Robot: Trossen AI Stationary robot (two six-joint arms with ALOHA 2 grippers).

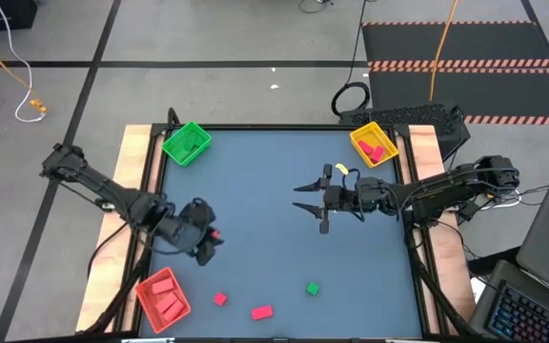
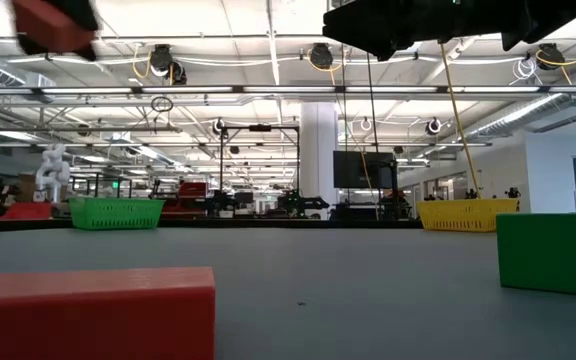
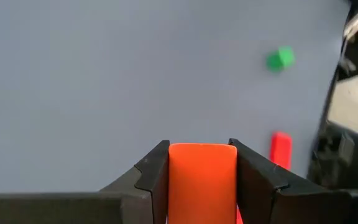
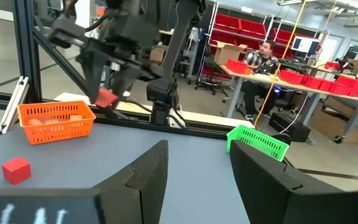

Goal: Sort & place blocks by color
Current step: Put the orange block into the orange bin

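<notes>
Overhead looks straight down; low camera level across table; wrists close.

Bright overhead lights, blurred near foreground

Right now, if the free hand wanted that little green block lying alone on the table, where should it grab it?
Probably from straight above, closing on two opposite flat sides of the green block. It is a small cube sitting flat with bare table all round, so nothing blocks the fingers. The right hand is open and empty over the table's middle; the left hand already holds a red block.
</notes>
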